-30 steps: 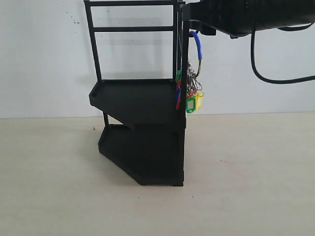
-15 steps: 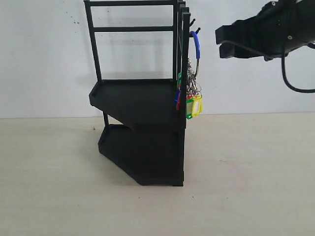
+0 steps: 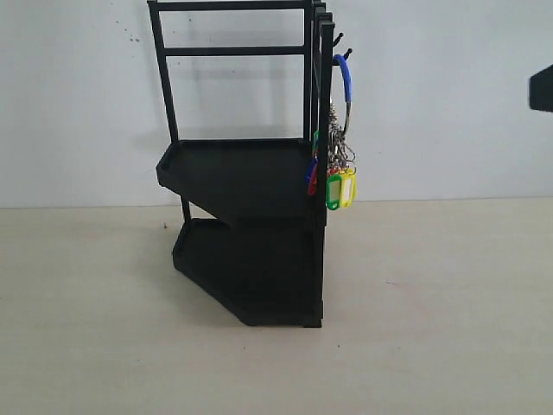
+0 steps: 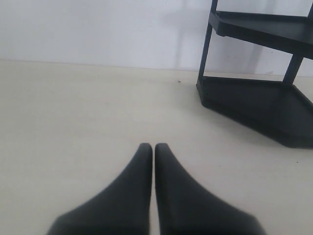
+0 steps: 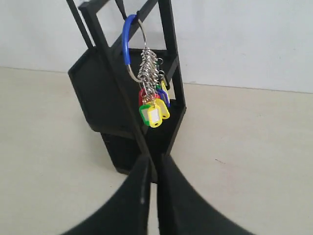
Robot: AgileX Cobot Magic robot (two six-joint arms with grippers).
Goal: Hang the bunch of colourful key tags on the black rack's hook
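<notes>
The colourful key tag bunch [image 3: 339,160] hangs free from a small hook [image 3: 345,57] at the top right of the black rack [image 3: 251,177]. Its blue-sleeved ring is over the hook, and the chains and yellow and green tags dangle beside the upper tray. The right wrist view shows the bunch [image 5: 148,68] on the rack [image 5: 98,93], well ahead of my right gripper [image 5: 152,157], which is shut and holds nothing. Only a dark sliver of the right arm [image 3: 543,88] shows at the exterior view's right edge. My left gripper [image 4: 152,147] is shut and empty above the table, left of the rack [image 4: 259,103].
The rack stands on a pale table [image 3: 432,328] against a white wall [image 3: 78,104]. Its two angular trays hold nothing that I can see.
The right arm has let go of the ring and pulled away to the right, almost out of the exterior view. The bunch stays on the hook and its tags have settled.
</notes>
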